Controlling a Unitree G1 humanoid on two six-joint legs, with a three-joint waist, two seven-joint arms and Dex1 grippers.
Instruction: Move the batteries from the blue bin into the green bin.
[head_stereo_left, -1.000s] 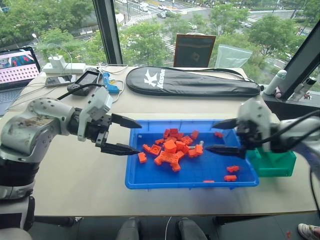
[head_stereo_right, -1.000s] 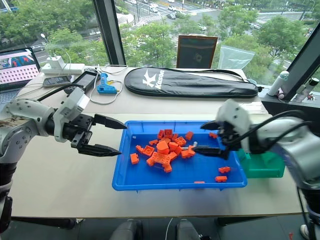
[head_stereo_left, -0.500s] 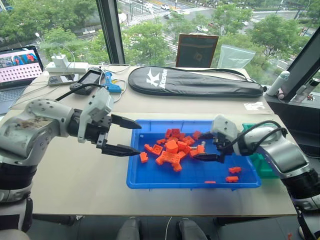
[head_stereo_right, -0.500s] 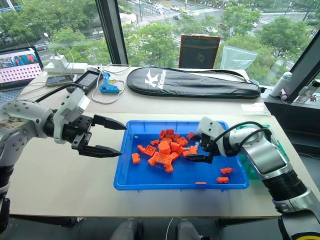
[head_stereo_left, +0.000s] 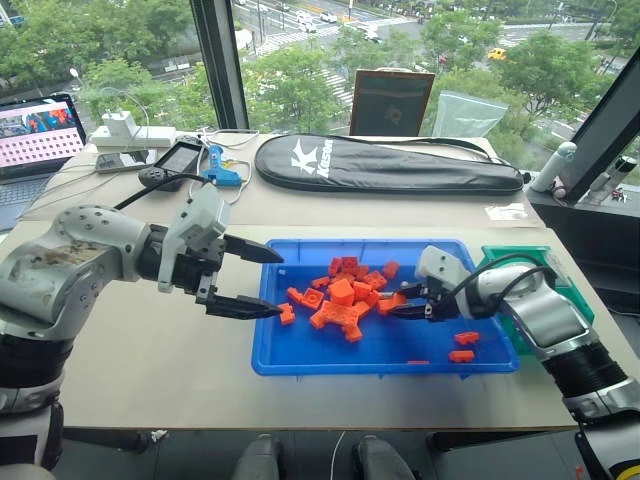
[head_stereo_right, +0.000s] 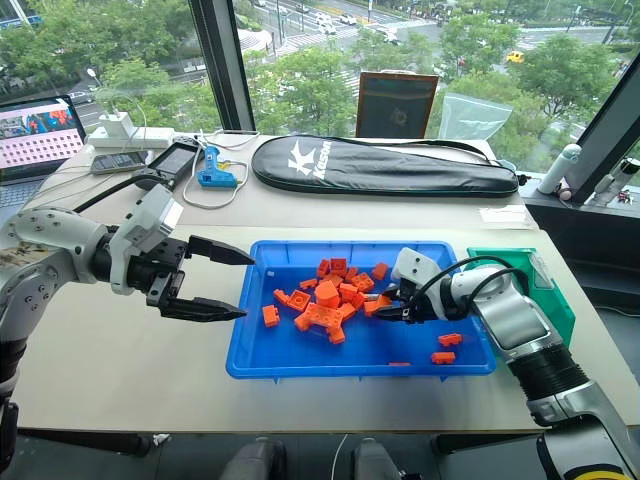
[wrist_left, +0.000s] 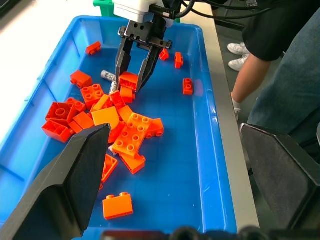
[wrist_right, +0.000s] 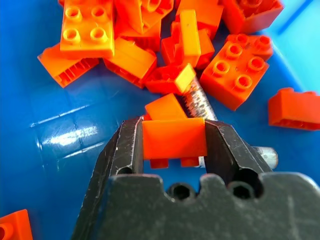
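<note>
1. A battery (wrist_right: 200, 102) lies in the blue bin (head_stereo_left: 300, 360), half under the orange bricks (head_stereo_left: 340, 300), just beyond our right fingers.
2. Our right gripper (wrist_right: 172, 142) has pinched an orange brick (wrist_right: 174, 138) instead; the battery's long way points away from it.
3. Our left gripper (head_stereo_left: 248, 280) hangs wide open, holding nothing, farther off.
4. The green bin (head_stereo_left: 560, 290) waits on the right.

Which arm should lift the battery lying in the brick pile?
Right. The right gripper is already in the blue bin, closed on an orange brick beside a battery, near the green bin. The left gripper hangs open above the left rim.
</note>
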